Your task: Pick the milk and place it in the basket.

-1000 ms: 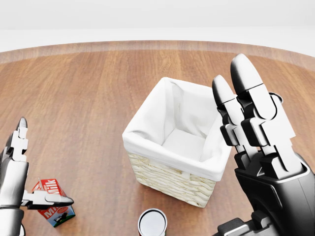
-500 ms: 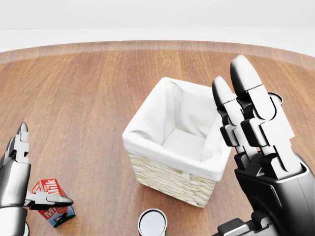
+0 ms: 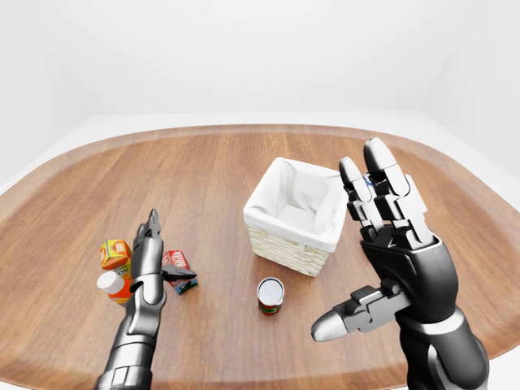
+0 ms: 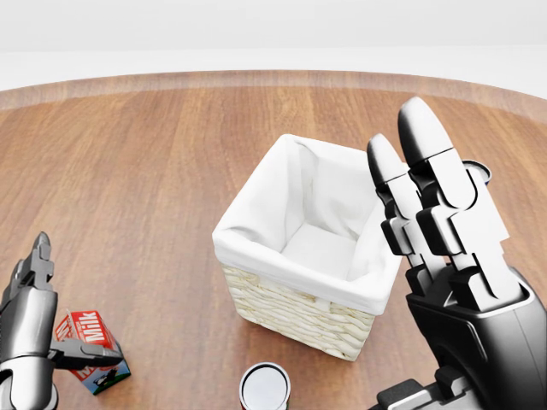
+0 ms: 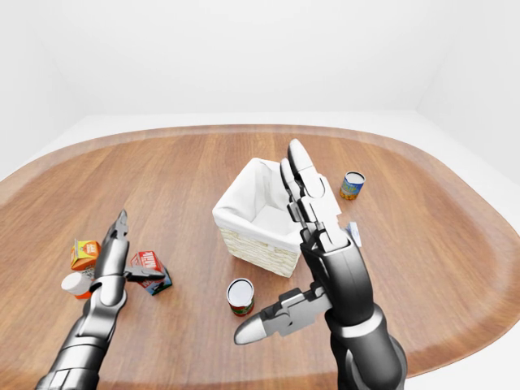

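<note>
The milk carton [image 4: 90, 350], red and blue with white lettering, lies on the wooden table at the bottom left of the head view. My left hand [image 4: 68, 316] stands just left of it, open. Its fingers [image 4: 32, 273] point up and its thumb reaches across the carton's top. The wicker basket [image 4: 291, 312] with a white cloth liner sits in the middle of the table and holds nothing. My right hand [image 3: 357, 244] is raised to the right of the basket, open, fingers upright and thumb spread low.
A red-labelled can [image 3: 270, 294] stands below the basket. An orange carton [image 3: 115, 253] and a white-capped orange bottle [image 3: 114, 284] sit left of my left hand. A blue can [image 5: 352, 185] stands right of the basket. The rounded table edge [image 3: 268, 128] curves along the top.
My left hand has sunk a little in the head view, its fingertips lower beside the milk. The right hand, basket and can have not moved.
</note>
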Controlling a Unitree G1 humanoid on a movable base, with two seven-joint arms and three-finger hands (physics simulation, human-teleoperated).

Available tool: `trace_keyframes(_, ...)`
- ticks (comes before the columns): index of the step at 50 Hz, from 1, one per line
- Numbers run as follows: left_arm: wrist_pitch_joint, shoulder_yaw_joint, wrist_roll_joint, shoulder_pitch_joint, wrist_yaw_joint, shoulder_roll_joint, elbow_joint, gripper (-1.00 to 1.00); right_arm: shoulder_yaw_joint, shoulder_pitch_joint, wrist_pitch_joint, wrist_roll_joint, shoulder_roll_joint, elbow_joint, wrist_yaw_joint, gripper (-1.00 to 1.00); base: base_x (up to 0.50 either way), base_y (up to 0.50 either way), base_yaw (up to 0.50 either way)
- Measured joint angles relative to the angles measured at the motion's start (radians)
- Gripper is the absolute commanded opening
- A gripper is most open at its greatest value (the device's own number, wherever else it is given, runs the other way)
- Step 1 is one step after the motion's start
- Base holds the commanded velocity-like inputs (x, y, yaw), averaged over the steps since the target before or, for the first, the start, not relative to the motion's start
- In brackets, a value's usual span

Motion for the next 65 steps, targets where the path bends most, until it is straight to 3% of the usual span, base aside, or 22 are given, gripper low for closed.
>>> trace_keyframes(24, 0.0, -0.044, -0.019, -0.124, 0.092, 0.04, 0.334, 1.0, -0.002, -0.002, 0.0, 0.0, 0.0, -0.004, -0.001, 1.0, 0.0, 0.0, 0.0)
trace_keyframes(25, 0.0, -0.045, -0.024, -0.128, 0.09, 0.041, 0.344, -0.04, -0.003, -0.002, 0.0, 0.0, 0.0, -0.004, -0.001, 1.0, 0.0, 0.0, 0.0)
trace_keyframes(26, 0.0, -0.046, -0.028, -0.131, 0.088, 0.041, 0.353, -0.04, -0.003, -0.003, 0.0, 0.0, 0.0, -0.004, -0.001, 1.0, 0.0, 0.0, 0.0)
trace_keyframes(27, 0.0, -0.046, -0.031, -0.135, 0.083, 0.043, 0.356, -1.0, -0.004, -0.003, 0.0, 0.0, 0.0, -0.004, -0.001, 1.0, 0.0, 0.0, 0.0)
trace_keyframes(37, 0.0, -0.049, -0.031, -0.157, 0.022, 0.042, 0.372, -1.0, -0.009, -0.007, 0.0, -0.001, 0.002, -0.002, -0.003, 1.0, 0.0, 0.0, 0.0)
trace_keyframes(41, 0.0, -0.012, -0.065, -0.157, -0.132, 0.039, 0.359, -1.0, -0.011, -0.009, 0.0, -0.001, 0.002, -0.002, -0.004, 1.0, 0.0, 0.0, 0.0)
trace_keyframes(52, 0.0, -0.038, -0.085, -0.138, -0.095, 0.037, 0.336, -1.0, -0.014, -0.012, 0.0, -0.002, 0.003, -0.001, -0.004, 1.0, 0.0, 0.0, 0.0)
trace_keyframes(65, 0.0, -0.017, -0.081, -0.123, -0.151, 0.047, 0.159, -1.0, -0.012, -0.011, 0.0, -0.003, 0.002, -0.004, -0.004, 1.0, 0.0, 0.0, 0.0)
